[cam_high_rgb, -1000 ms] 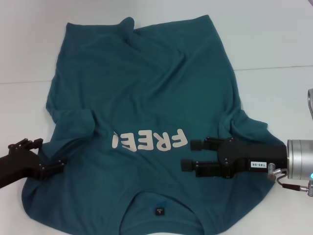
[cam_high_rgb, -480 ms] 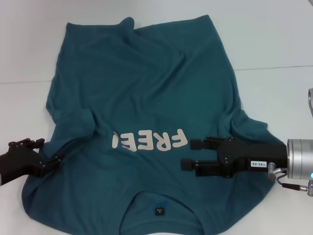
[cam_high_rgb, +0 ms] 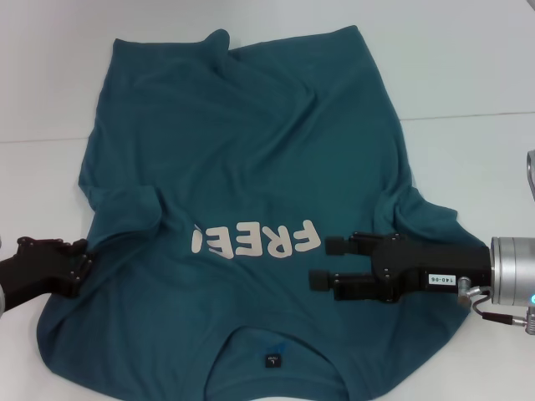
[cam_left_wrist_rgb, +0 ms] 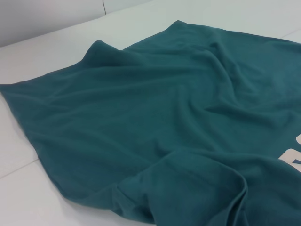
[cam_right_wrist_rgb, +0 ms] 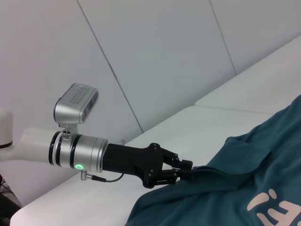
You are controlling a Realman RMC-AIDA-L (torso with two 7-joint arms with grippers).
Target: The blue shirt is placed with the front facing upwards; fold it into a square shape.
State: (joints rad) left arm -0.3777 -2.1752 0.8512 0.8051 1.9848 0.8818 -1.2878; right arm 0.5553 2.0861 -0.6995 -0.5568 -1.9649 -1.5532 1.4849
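Observation:
The blue shirt (cam_high_rgb: 251, 150) lies spread front-up on the white table, wrinkled, with cream letters "FREE" (cam_high_rgb: 259, 241) across the chest and a small dark neck label (cam_high_rgb: 272, 360) at the near edge. My left gripper (cam_high_rgb: 81, 261) is at the shirt's left sleeve edge. In the right wrist view the left gripper (cam_right_wrist_rgb: 182, 170) has its fingers half open, closing on that sleeve edge. My right gripper (cam_high_rgb: 328, 263) hovers low over the chest just right of the letters, open, with nothing between its fingers. The left wrist view shows the rumpled shirt (cam_left_wrist_rgb: 164, 117), the white table and the wall behind it.
The white table (cam_high_rgb: 468, 67) extends beyond the shirt on the far side and on both sides, with a thin seam line (cam_high_rgb: 468, 115) running across it. Pale wall panels (cam_right_wrist_rgb: 141, 56) stand behind the left arm.
My left gripper has stayed at the sleeve edge, and its fingers have partly closed on the cloth. The right gripper has barely moved.

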